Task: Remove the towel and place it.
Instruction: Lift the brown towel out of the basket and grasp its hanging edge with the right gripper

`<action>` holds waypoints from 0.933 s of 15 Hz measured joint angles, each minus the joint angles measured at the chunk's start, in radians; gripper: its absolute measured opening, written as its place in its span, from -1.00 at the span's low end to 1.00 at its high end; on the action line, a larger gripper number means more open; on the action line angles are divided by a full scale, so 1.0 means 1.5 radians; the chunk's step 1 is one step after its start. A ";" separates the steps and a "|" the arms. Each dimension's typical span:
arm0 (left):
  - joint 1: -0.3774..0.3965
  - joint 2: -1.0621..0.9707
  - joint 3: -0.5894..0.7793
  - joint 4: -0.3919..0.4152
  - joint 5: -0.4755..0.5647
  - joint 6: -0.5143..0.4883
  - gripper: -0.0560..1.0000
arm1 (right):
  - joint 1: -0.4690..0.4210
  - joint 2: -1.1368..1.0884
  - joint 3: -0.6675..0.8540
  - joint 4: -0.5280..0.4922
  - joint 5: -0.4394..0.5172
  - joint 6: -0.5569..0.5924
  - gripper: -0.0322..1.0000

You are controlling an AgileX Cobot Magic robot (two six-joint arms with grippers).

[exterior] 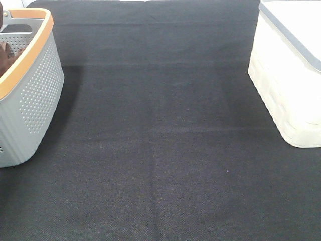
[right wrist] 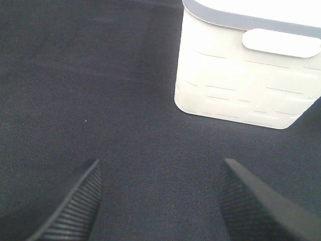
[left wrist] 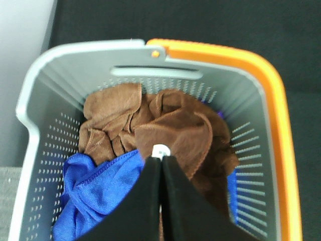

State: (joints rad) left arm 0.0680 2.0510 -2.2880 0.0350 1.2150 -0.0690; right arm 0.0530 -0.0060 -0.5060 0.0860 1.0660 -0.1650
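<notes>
In the basket [left wrist: 60, 100], the left gripper [left wrist: 160, 158] is closed at the towel [left wrist: 170, 125]; lift straight up, leaving the blue cloth [left wrist: 95, 186]; right gripper [right wrist: 159, 168] idle, jaws spread

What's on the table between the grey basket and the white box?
Nothing but the bare black tablecloth. The high camera shows the stretch from the grey basket to the white box with no object on it.

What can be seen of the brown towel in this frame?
The towel is reddish-brown terry cloth, crumpled into loose folds with a stitched hem showing. It lies inside the grey, orange-rimmed basket, beside and touching a blue cloth. The left tool, shut, points at its middle; it has the towel pinched between its fingers.
</notes>
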 joint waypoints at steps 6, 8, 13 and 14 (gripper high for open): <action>0.000 -0.105 0.000 -0.081 0.001 0.029 -0.89 | 0.000 0.000 0.000 0.000 0.000 0.001 0.29; 0.000 -0.139 0.000 -0.129 -0.005 0.046 -0.89 | 0.000 0.000 0.000 0.000 0.000 0.001 0.29; 0.000 -0.176 -0.001 -0.204 -0.069 0.062 -0.89 | 0.000 0.000 0.000 0.000 0.000 0.001 0.29; 0.000 -0.185 -0.001 -0.231 -0.096 0.067 -0.89 | 0.000 0.000 0.000 0.000 0.000 0.001 0.29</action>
State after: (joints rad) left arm 0.0680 1.7740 -2.2890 -0.3110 1.0710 0.0320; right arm 0.0530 -0.0060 -0.5060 0.0860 1.0660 -0.1640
